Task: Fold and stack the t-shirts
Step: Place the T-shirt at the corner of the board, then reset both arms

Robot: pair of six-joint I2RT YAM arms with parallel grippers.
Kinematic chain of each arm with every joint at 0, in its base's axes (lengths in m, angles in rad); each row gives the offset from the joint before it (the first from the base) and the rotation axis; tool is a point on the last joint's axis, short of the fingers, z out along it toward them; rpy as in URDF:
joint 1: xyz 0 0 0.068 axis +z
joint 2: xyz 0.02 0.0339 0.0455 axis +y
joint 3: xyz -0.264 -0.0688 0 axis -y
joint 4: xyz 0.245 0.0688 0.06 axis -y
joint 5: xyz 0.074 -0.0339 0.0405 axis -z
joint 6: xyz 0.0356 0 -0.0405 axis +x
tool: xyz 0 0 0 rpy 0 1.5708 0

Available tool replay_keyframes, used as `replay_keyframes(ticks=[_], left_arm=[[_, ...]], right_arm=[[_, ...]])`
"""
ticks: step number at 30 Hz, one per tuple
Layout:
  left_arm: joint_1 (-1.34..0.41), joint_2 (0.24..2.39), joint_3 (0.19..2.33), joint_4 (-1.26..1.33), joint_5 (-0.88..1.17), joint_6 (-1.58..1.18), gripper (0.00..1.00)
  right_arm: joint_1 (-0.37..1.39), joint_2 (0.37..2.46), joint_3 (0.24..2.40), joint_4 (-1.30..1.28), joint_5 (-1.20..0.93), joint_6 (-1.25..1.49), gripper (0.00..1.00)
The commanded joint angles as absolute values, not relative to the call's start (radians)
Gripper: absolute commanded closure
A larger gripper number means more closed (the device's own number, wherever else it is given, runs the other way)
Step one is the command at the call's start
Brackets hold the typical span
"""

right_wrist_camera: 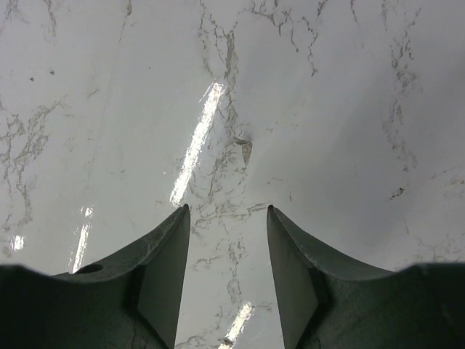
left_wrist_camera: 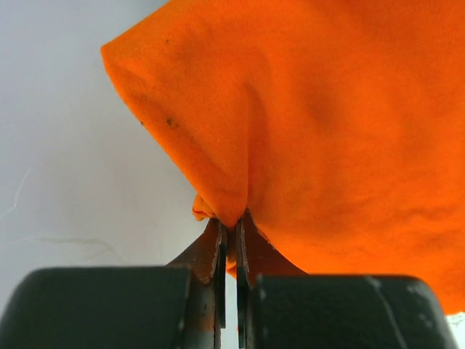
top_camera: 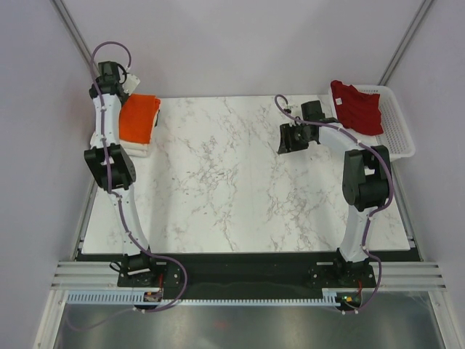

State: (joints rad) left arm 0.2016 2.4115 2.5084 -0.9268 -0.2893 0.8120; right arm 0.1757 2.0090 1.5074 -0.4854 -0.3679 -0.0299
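A folded bright orange t-shirt (top_camera: 139,118) lies at the table's far left corner, on top of a cream-white t-shirt (top_camera: 136,150) whose near edge shows beneath it. My left gripper (top_camera: 129,91) is at the orange shirt's far edge. In the left wrist view the left gripper (left_wrist_camera: 231,224) is shut on a pinched fold of the orange t-shirt (left_wrist_camera: 327,123). A dark red t-shirt (top_camera: 356,107) lies crumpled in the basket at the right. My right gripper (top_camera: 288,138) hangs over bare marble to the left of the basket. The right gripper (right_wrist_camera: 229,211) is open with nothing between its fingers.
A white plastic mesh basket (top_camera: 398,127) stands at the far right edge of the marble table (top_camera: 232,182). Pale walls close in behind and on both sides. The arm bases sit on the dark rail at the near edge.
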Motion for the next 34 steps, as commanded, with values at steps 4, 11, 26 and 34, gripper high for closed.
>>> replay_keyframes(ticks=[4,11,26,34], left_arm=[[0.242,2.408,2.534,-0.836,-0.368,0.821,0.98],[0.236,2.415,2.514,-0.819,-0.383,0.799,0.52],[-0.021,1.924,2.152,-0.715,-0.198,0.394,0.00],[-0.092,1.887,2.002,-0.765,0.271,0.060,0.00]], right_arm=[[0.178,1.951,1.494,-0.465,-0.376,-0.031,0.45],[0.190,1.947,1.489,-0.463,-0.373,-0.035,0.45],[0.244,1.823,1.529,-0.431,-0.295,0.042,0.02],[0.337,1.831,1.580,-0.433,0.015,0.069,0.02]])
